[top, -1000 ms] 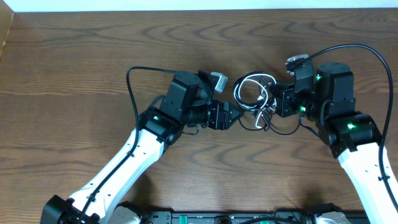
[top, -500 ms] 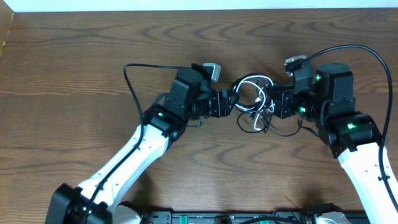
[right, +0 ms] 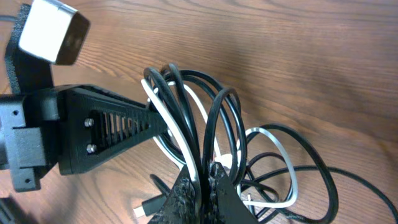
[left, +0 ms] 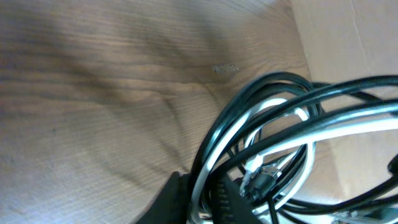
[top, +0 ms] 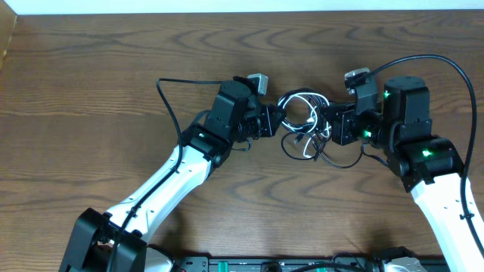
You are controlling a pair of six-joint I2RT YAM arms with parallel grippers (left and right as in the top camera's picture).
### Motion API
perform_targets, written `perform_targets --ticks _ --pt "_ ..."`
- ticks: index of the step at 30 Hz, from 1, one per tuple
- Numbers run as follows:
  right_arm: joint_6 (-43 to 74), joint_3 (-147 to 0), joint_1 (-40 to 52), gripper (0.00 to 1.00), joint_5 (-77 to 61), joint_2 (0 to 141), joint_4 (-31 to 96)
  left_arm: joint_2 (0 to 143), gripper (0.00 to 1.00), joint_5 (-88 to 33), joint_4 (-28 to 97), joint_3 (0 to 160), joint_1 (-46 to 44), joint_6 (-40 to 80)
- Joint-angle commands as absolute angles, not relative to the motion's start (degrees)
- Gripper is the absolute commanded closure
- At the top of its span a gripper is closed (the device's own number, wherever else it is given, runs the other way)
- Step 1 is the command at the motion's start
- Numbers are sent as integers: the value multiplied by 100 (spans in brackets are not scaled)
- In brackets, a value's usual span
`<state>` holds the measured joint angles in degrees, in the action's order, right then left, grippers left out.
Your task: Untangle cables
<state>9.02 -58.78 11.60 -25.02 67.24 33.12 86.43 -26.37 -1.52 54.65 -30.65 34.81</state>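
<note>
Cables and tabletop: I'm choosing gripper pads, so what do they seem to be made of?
The cables look jacketed in smooth plastic or rubber, black and white, with a slight gloss along their curves. The tabletop shows dark brown wood grain with a matte finish. It could be solid wood or laminate; the pictures don't settle which.

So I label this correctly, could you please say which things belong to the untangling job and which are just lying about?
Job: cables, held by left gripper and right gripper.
Just there: wooden table; arms' thick black cords.
</note>
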Motion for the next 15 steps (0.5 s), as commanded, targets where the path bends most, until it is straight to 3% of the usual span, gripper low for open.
perform_targets --ticks 1,11,15 --pt "1052 -5913 1164 99 -2095 6731 3363 8646 92 -2633 -134 5487 -3070 3474" --pt "1841 -5916 1046 99 427 6731 4014 8536 93 -2698 327 5487 -2945 2915" --pt "1992 -5916 851 99 1194 6737 4368 8200 92 -3535 336 5489 -2694 2611"
